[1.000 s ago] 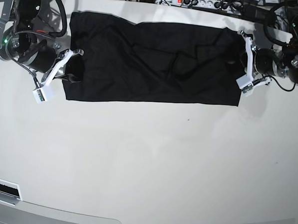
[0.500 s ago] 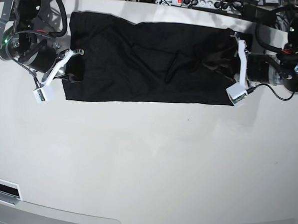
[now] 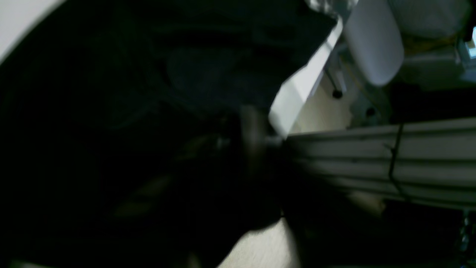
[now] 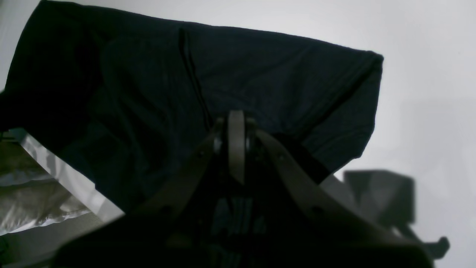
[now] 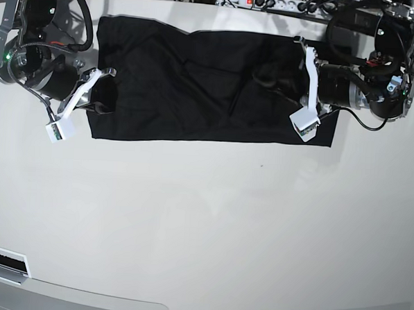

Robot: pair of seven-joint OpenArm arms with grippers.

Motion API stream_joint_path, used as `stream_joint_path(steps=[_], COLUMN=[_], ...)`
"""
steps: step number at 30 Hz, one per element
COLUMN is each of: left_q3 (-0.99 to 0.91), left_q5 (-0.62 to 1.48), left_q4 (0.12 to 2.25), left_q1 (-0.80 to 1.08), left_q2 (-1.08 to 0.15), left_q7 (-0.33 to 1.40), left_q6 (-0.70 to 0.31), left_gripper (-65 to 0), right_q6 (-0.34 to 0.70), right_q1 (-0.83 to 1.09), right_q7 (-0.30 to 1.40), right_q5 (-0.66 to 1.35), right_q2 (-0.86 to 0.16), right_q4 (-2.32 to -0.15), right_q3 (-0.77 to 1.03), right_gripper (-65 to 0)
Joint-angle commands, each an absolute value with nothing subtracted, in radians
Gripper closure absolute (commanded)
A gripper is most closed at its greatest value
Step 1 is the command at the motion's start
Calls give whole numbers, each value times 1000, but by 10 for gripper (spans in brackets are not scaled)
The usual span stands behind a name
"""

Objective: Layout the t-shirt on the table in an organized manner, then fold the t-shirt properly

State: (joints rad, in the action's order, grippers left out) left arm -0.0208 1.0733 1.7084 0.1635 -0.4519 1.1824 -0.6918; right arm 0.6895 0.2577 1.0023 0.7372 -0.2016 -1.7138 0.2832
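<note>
The t-shirt [image 5: 197, 85] lay spread flat on the far part of the desk [image 5: 203, 224]. The right gripper [image 5: 92, 93] had its fingers closed on the shirt's edge. The left gripper [image 5: 304, 87] was above the other end; its fingers' state I cannot tell.

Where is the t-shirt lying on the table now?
In the base view, the t-shirt lies spread as a wide band along the table's far edge, between the right gripper and the left gripper.
</note>
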Motion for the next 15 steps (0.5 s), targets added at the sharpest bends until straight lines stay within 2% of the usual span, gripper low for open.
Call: stream_joint_path(steps=[1, 2, 3, 6, 7, 8, 10, 11, 15], left_q3=[-27, -27, -27, -27, -27, -30, -37, -42, -43], left_q5=[1098, 1098, 1102, 1129, 1147, 1158, 1153, 1124, 796], left_q4=[1723, 1723, 1723, 1724, 1724, 1724, 1723, 1723, 1692], left_q1=[157, 157, 154, 126, 111, 96, 68, 65, 81], left_q2=[-464, -464, -467, -484, -489, -493, -496, -496, -495], left_q7=[1181, 1192, 1201, 1206, 1205, 1205, 1201, 1187, 952], left_q6=[-698, -698, -698, -698, -698, -698, -698, -698, -698], left_gripper=[-258, -332, -375, -374, -339, -267, -38, 0, 0], right_q6=[698, 698, 698, 698, 698, 698, 698, 698, 698], right_q1=[249, 249, 249, 249, 249, 249, 249, 249, 235], right_q7=[980, 980, 980, 980, 980, 979, 980, 980, 981], right_q5=[759, 759, 759, 759, 758, 758, 758, 759, 762], right_q2=[-211, -211, -211, -211, -211, -211, -211, -211, -211], right_q4=[-1732, -1732, -1732, -1732, -1732, -1732, -1732, -1732, -1732], right_q3=[288, 288, 288, 288, 288, 288, 288, 288, 288], right_gripper=[0, 0, 0, 0, 0, 0, 0, 0, 0])
